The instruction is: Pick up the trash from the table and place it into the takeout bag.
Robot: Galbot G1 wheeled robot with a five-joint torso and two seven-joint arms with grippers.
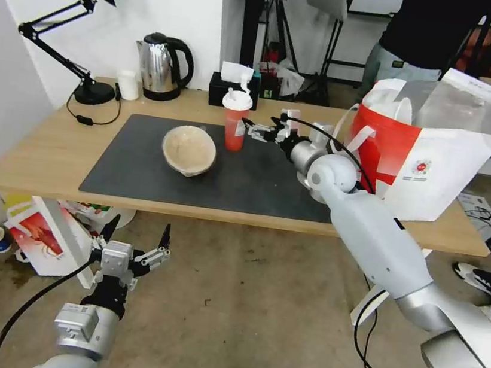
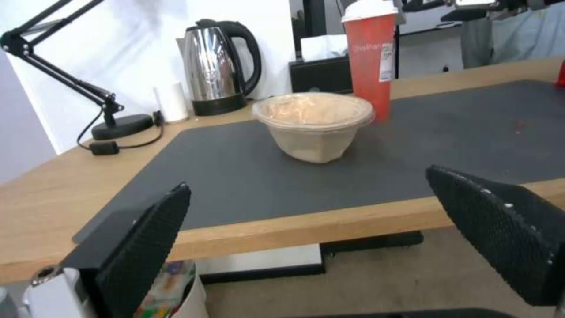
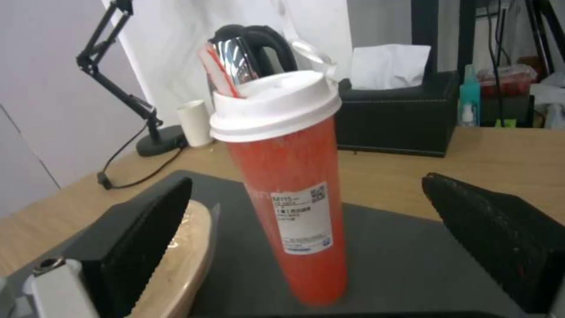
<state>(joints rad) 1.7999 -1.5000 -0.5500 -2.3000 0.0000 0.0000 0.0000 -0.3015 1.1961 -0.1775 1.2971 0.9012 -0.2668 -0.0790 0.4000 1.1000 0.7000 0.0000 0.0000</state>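
Right wrist view: your right end effector (image 3: 306, 229) is spread wide, its two black pads either side of the red drink cup (image 3: 288, 194) with clear gaps, gripping nothing.
Red drink cup: it stands upright on the dark grey mat (image 1: 258, 179), between the open pads and not touched by either; white lid and straw on top.
Beige lidded bowl: it sits on the mat just beside one pad of the right end effector and slightly nearer than the cup, lid on.
Left end effector: it hangs low in front of the table's near edge, below the tabletop (image 1: 134, 240), fingers splayed open and empty; from it the beige bowl lies straight ahead, the cup behind that.
Takeout bag: it stands open on the table (image 1: 32, 156) behind the right end effector, on the arm's outer side (image 1: 442, 155); something white shows inside, but you cannot tell what.
Progress: judging by this, two items are left on the table, cup and beige bowl; the cup grasp is lined up but not closed.
Far side: kettle (image 1: 161, 67), black tissue box (image 1: 227, 91), small white cup (image 1: 128, 85), desk lamp (image 1: 85, 30) stay out of it.
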